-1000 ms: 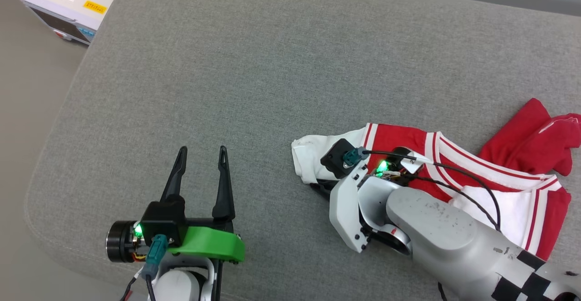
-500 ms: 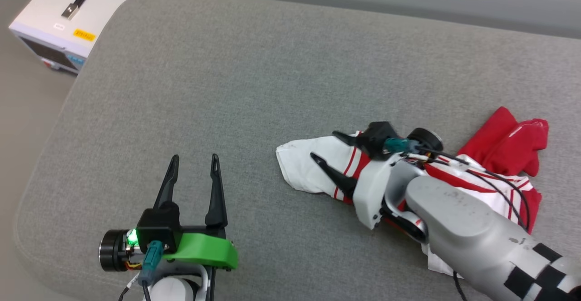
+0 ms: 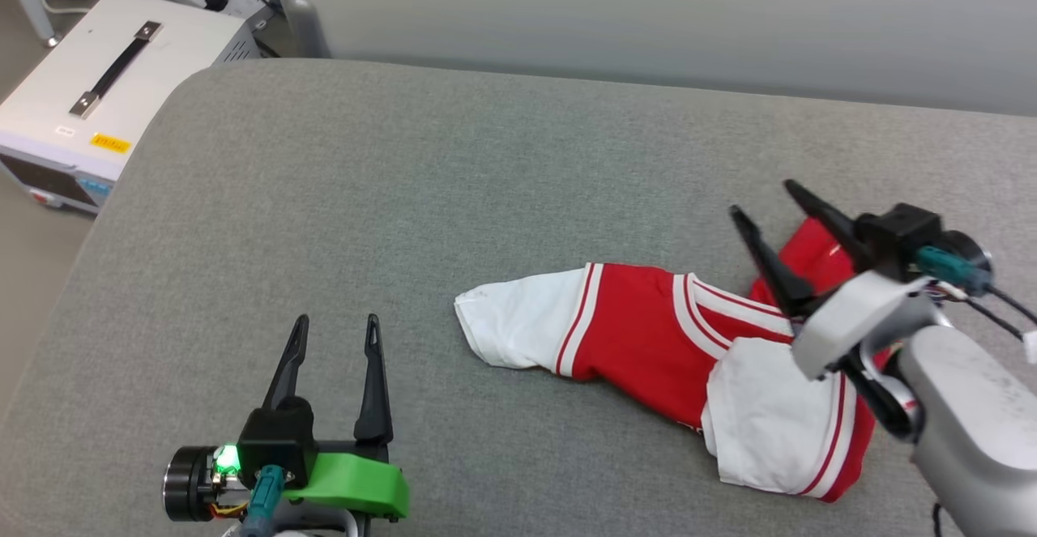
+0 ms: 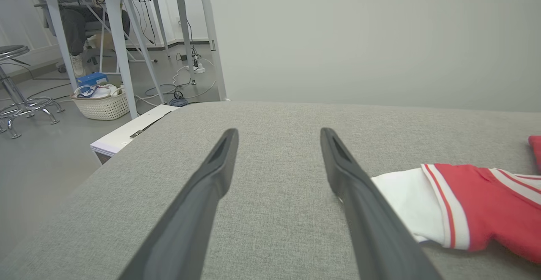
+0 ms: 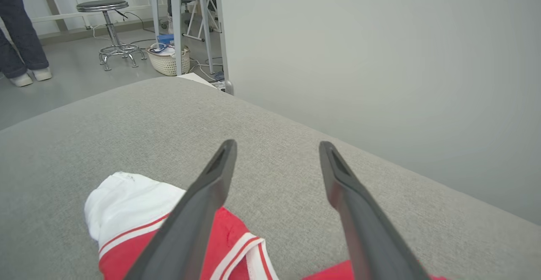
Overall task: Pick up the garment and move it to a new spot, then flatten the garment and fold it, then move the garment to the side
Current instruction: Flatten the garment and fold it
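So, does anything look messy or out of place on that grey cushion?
The red-and-white jersey lies bunched up, not flat: one white sleeve sticks out, the other is folded over its body. Nothing looks torn or spilled.

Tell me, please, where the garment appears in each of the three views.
Head view: garment lies right of centre, low in the picture.
Left wrist view: garment at the right edge, low.
Right wrist view: garment at the bottom left.
Shared landmark: its white sleeve with red-striped trim, at the garment's left end in every view.
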You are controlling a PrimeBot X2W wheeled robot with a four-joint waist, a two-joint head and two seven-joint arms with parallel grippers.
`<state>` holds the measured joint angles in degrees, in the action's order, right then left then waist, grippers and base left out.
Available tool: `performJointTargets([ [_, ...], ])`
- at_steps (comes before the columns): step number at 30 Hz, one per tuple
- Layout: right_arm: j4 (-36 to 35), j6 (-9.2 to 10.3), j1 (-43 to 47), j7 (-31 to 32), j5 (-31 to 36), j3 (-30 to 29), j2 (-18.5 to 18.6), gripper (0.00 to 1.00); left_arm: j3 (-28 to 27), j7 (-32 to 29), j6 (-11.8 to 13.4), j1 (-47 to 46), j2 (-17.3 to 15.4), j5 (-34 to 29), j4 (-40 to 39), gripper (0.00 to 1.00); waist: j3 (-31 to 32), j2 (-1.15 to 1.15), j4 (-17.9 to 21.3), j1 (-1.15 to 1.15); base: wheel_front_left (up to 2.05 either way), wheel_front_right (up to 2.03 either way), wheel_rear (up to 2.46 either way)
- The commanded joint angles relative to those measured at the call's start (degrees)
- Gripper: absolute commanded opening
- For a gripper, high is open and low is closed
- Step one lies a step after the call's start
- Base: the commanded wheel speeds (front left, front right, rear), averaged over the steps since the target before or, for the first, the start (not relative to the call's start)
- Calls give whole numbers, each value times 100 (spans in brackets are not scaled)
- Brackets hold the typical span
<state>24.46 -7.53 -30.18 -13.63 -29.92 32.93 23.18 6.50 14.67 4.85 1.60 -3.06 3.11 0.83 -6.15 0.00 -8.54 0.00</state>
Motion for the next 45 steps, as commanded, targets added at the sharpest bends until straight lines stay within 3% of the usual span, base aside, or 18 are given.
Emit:
performJointTargets([
  [1,-194,4,179,121,99,-246,75,100,-30,33,-44,95,18,-49,-39,100,104,0,110,0,0,0,0],
  [5,-838,4,528,701,321,-958,320,100,-53,33,-76,133,18,-75,-65,100,129,0,161,0,0,0,0],
  [9,-1428,4,829,1624,298,-1274,599,100,-54,33,-90,126,18,-89,-107,100,120,0,181,0,0,0,0],
  [14,-2012,4,1198,3184,-75,-1278,1038,100,-30,33,-92,91,18,-91,-164,100,38,0,169,0,0,0,0],
  [20,-2185,4,1358,4520,-566,-1266,1449,100,16,33,-78,-22,18,-52,-187,100,-194,0,97,0,0,0,0],
  [29,-1484,4,1129,5051,-704,-1188,1350,100,151,33,-29,-319,18,33,-198,100,-742,0,-136,0,0,0,0],
  [38,-599,4,1119,4859,-916,-426,1094,100,140,33,43,-428,18,76,-162,100,-902,0,-211,0,0,0,0],
  [40,-551,4,1085,4667,-1015,-317,1070,0,108,33,56,-412,18,73,-148,100,-849,0,-162,0,0,0,0],
  [45,-577,4,1016,3913,-1078,-255,1125,0,90,33,41,-363,18,48,-111,100,-631,0,-18,0,0,0,0],
])
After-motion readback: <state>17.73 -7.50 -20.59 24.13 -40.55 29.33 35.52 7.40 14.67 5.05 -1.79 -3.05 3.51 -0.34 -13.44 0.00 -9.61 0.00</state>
